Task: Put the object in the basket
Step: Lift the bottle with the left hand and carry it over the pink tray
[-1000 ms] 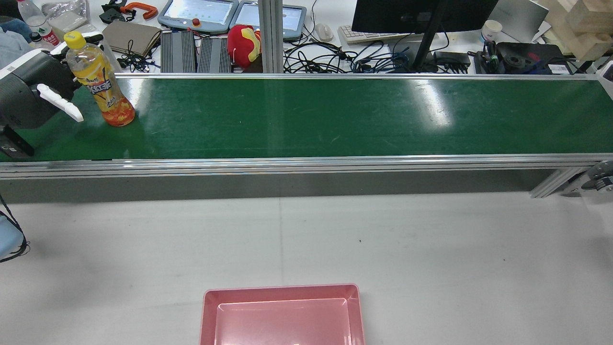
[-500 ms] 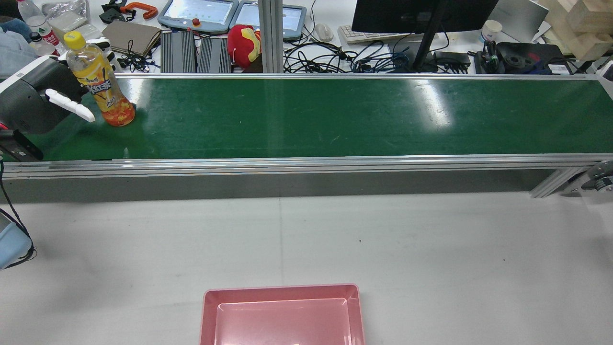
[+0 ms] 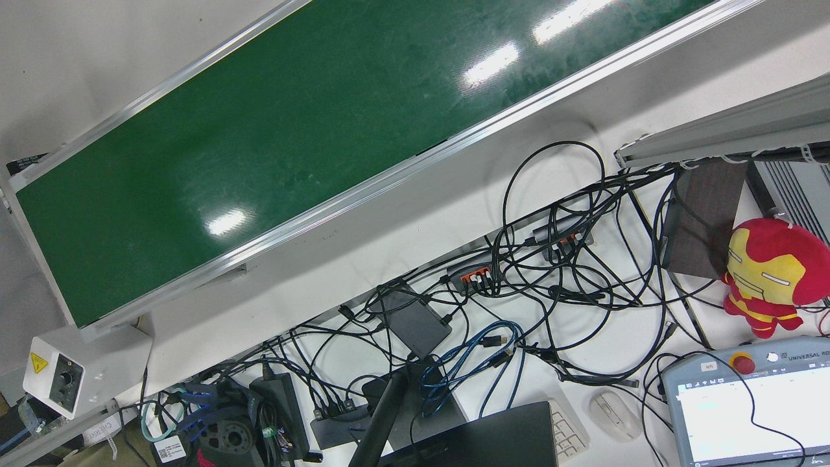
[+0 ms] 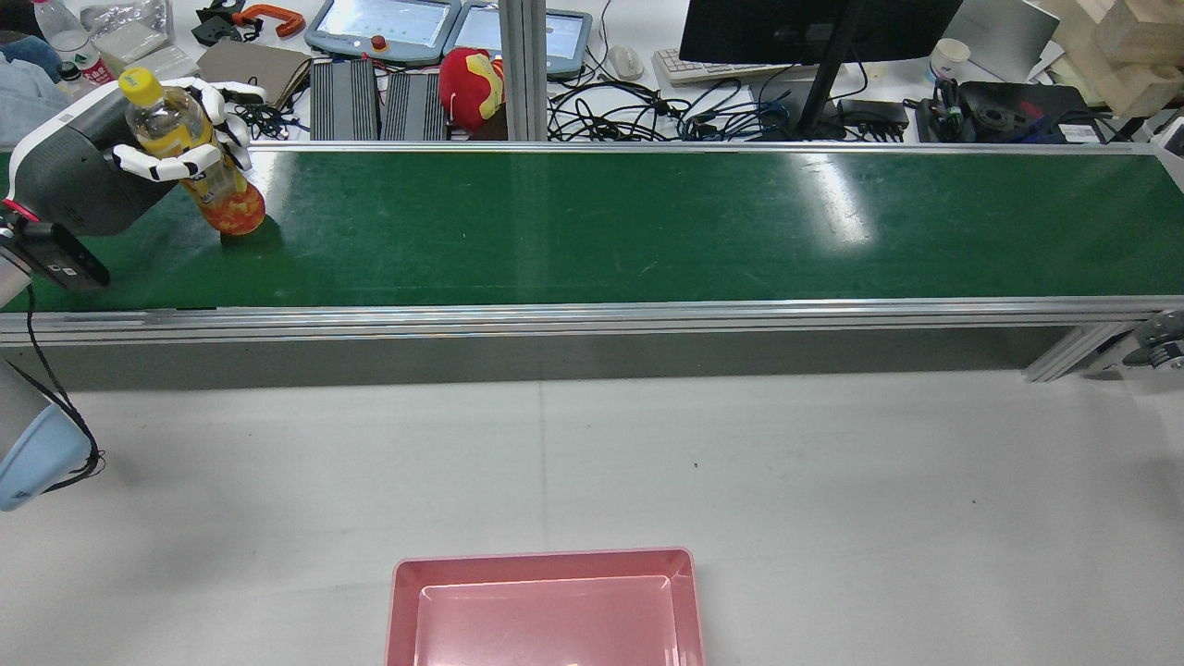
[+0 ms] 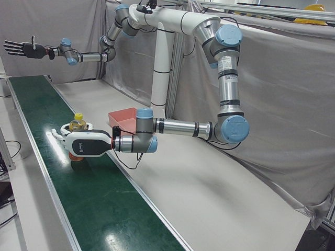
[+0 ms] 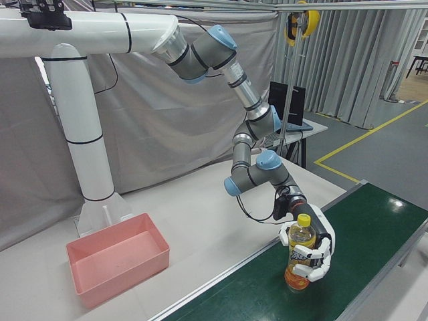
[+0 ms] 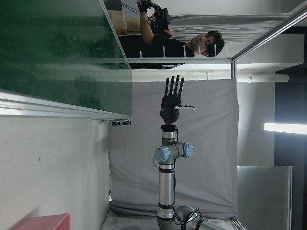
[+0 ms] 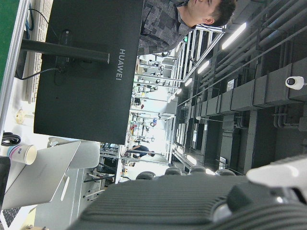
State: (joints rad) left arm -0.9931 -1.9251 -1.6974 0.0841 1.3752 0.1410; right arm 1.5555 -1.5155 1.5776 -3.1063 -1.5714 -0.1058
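An orange drink bottle (image 4: pixel 231 205) with a yellow cap stands at the far left end of the green conveyor belt (image 4: pixel 647 222), leaning a little. My left hand (image 4: pixel 120 171) is shut on the bottle, with its white fingers (image 4: pixel 171 168) wrapped round its middle. This also shows in the right-front view, hand (image 6: pixel 314 257) and bottle (image 6: pixel 301 239), and in the left-front view (image 5: pixel 78 144). The bottle's base looks to rest on the belt. The pink basket (image 4: pixel 546 557) sits on the white table at the near edge. My right hand (image 5: pixel 23 49) is raised high at the belt's far end, open and empty.
Behind the belt is a cluttered desk with tangled cables (image 4: pixel 666 116), a monitor (image 4: pixel 814 32), a red plush toy (image 4: pixel 470 85) and teach pendants (image 4: pixel 384 26). A white table (image 4: pixel 740 462) lies between the belt's aluminium rail (image 4: pixel 592 319) and the basket.
My left hand moved right and forward to the bottle and closed its fingers round it. The bottle shifted slightly and now leans in the grasp.
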